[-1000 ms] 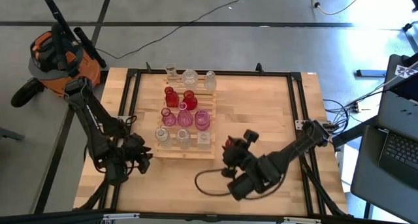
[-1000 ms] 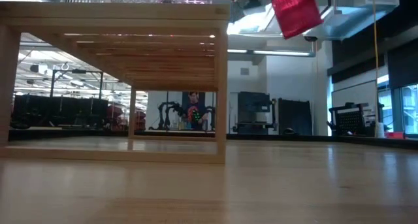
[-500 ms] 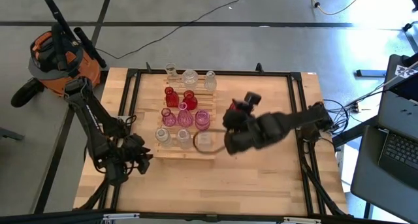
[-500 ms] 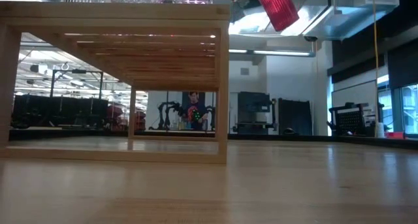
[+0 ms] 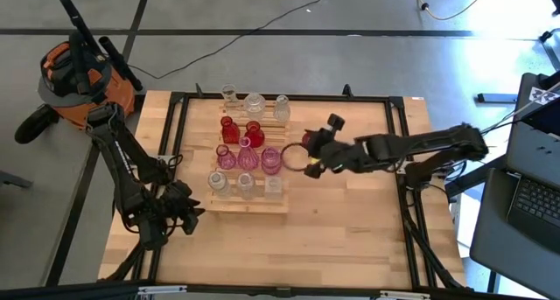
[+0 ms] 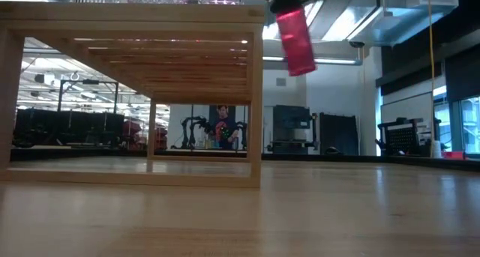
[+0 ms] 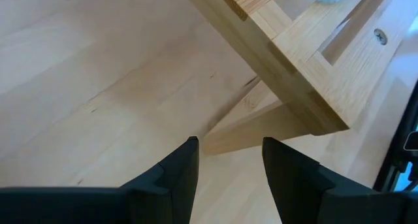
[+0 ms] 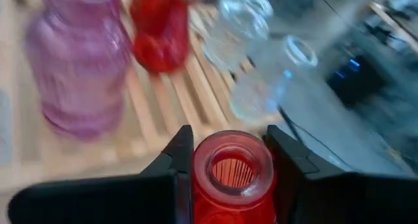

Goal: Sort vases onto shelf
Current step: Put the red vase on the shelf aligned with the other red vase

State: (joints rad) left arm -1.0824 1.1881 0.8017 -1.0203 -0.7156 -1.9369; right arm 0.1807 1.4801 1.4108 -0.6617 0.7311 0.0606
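My right gripper (image 8: 230, 175), clamped on a red vase (image 8: 232, 168), could probably clip vases crowding the shelf (image 5: 254, 204) ahead.

The right gripper (image 5: 308, 153) is holding a red vase (image 8: 232, 175) in the air just beside the shelf (image 5: 282, 198), whose right edge is crowded by a pink vase (image 5: 270, 160). The tabletop (image 5: 350, 230) right of the shelf is lying open. Three clear vases (image 8: 264, 80) are blocking the far tier.
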